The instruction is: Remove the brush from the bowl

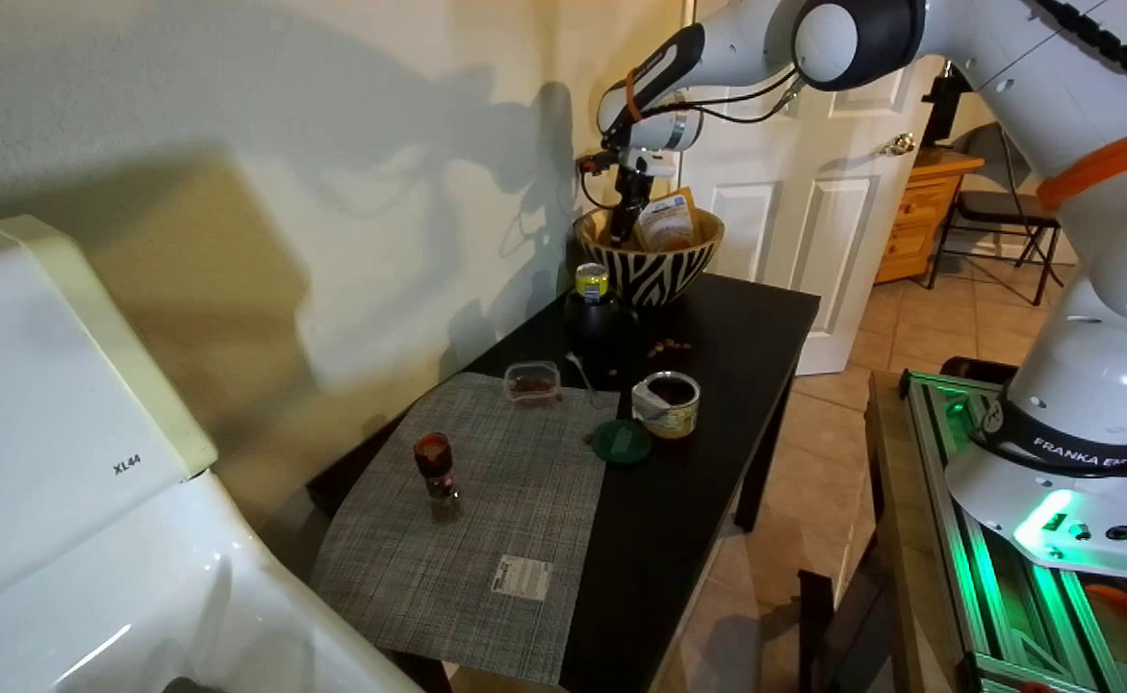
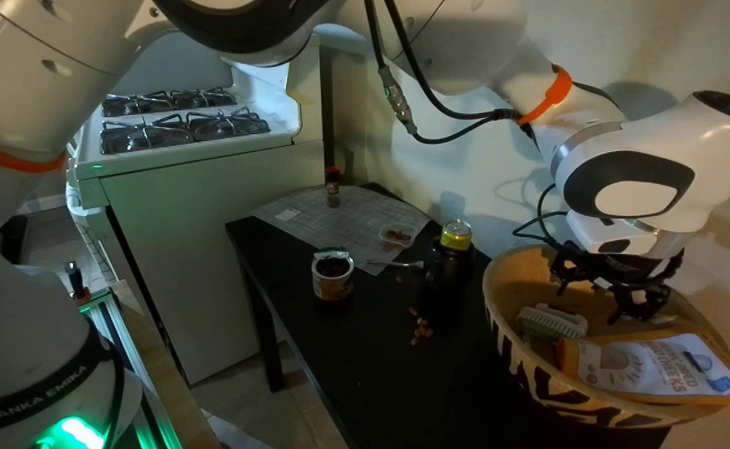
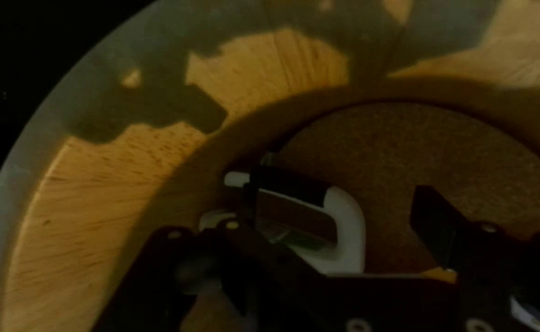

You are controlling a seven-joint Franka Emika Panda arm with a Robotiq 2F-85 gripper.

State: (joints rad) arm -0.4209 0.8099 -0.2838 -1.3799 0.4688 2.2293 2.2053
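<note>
Wall [image 1: 409,221] bounds one long side. White stove [image 2: 215,243] stands at one end; arm [image 1: 986,67] reaches over to the opposite end. Dark table [image 1: 640,539] between: outer long edge faces the arm base [image 1: 996,496], floor [image 1: 813,423] showing in the gap. Gray placemat [image 1: 525,481] takes the stove end; a strip of dark tabletop runs between it and that outer edge.

Striped bowl [image 1: 669,274] sits upright at that opposite end, near the wall; rim contact with the wall can't be told. Orange-and-white pouch [image 2: 657,365] leans in the bowl, poking above the rim and taking up one side.

Gripper [image 2: 589,304] points down in the bowl's mouth, fingers spread apart, bowl bottom visible in the gap. Tip depth below the rim: can't tell.

Black jug [image 1: 594,332] stands just beside the bowl on the stove side, so that flank is tight. Round tub [image 1: 676,422] is nearer the outer edge, apart from the bowl, dark tabletop between. Clear container [image 1: 525,368] sits on the placemat.

Brush [image 2: 548,322] lies low in the bowl, just beside the inner wall, near the pouch. In the wrist view its white loop handle shows between the fingers: one finger overlaps the handle's end, contact can't tell; the other stands off with bowl bottom between.

Red-topped grinder [image 1: 438,472] upright on the placemat. Green lid [image 1: 621,443] at the placemat's edge, beside the tub. Yellow can [image 1: 592,281] on top of the jug. Small brown bits [image 2: 424,332] on the tabletop near the jug.
</note>
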